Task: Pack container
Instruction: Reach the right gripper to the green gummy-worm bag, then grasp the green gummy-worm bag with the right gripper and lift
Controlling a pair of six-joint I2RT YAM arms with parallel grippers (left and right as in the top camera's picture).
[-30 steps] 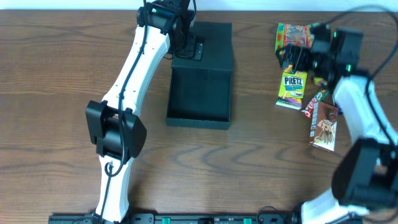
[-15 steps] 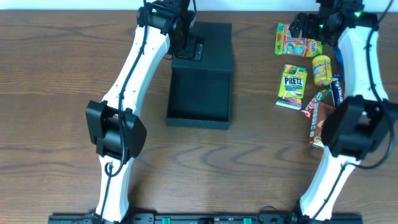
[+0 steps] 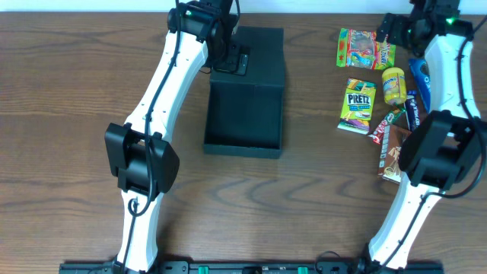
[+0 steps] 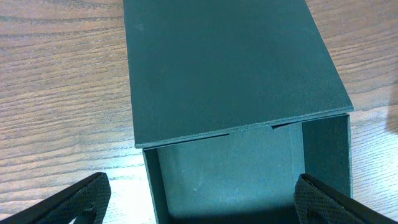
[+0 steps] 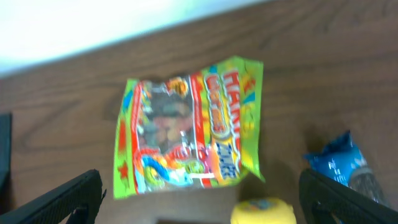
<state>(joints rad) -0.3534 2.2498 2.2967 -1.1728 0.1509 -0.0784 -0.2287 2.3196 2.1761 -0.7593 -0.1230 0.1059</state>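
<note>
The container (image 3: 245, 114) is a dark teal-black box, open on top, with its flap lid (image 3: 257, 49) folded back flat at the far end. In the left wrist view the lid (image 4: 230, 62) fills the top and the empty inside (image 4: 230, 168) lies below. My left gripper (image 3: 230, 59) (image 4: 202, 196) is open and empty, with its jaws wide over the container's hinge end. My right gripper (image 3: 392, 30) (image 5: 202, 196) is open and empty. It hovers by the far edge, above a green and red gummy bag (image 3: 364, 49) (image 5: 186, 134).
Snack packets lie at the right: a green Pretz pack (image 3: 358, 105), a yellow round tub (image 3: 393, 84) (image 5: 264, 213), a blue packet (image 3: 421, 72) (image 5: 342, 163), a red packet (image 3: 383, 125) and a brown packet (image 3: 396, 154). The table's far edge (image 5: 124, 37) is close.
My right arm has swung from low over the snacks up to the far right edge, uncovering the gummy bag and tub. The left arm and container have not moved.
</note>
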